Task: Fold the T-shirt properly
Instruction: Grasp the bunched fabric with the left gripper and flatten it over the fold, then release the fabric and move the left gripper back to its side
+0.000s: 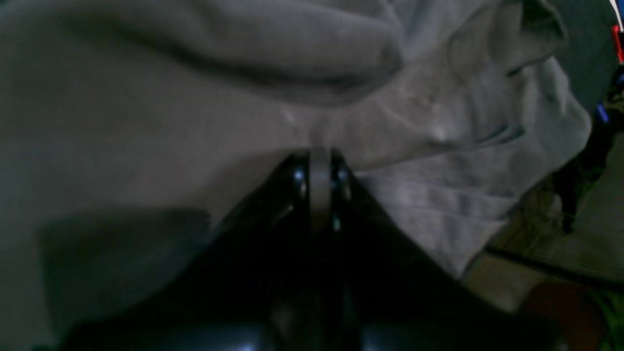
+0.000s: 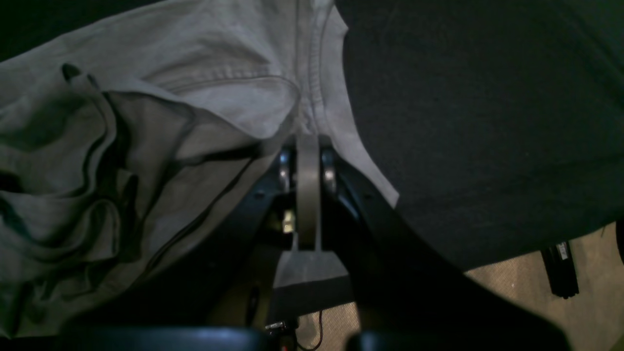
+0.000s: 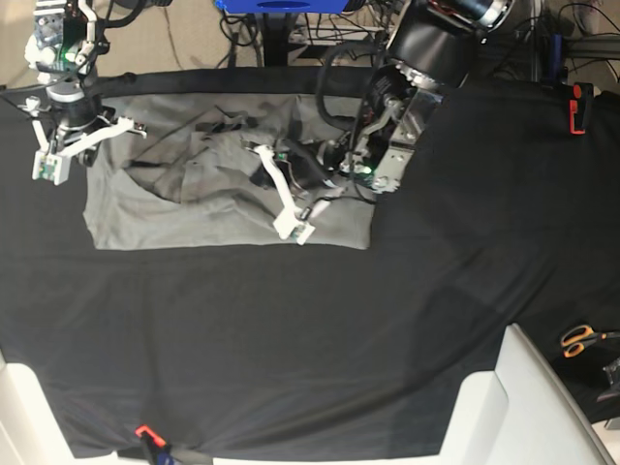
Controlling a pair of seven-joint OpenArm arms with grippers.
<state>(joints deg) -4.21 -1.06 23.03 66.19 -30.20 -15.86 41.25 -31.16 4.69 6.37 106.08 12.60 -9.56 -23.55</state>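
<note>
The light-grey T-shirt [image 3: 194, 218] lies wrinkled on the black table cloth [image 3: 291, 339] at the back left, its lower part flat and its upper part bunched. My left gripper [image 1: 319, 155] is shut on a pinch of the T-shirt [image 1: 195, 122] fabric; in the base view the left gripper [image 3: 263, 172] sits over the shirt's middle. At the shirt's far left upper corner, my right gripper [image 2: 308, 141] is shut on a stitched edge of the T-shirt [image 2: 219, 97]. In the base view the right gripper [image 3: 79, 124] is there too.
Orange-handled scissors [image 3: 579, 339] lie at the right edge. A red clamp [image 3: 575, 108] grips the cloth at the back right, and a small red clip [image 3: 145, 433] sits at the front edge. White table parts [image 3: 504, 407] show at the front right.
</note>
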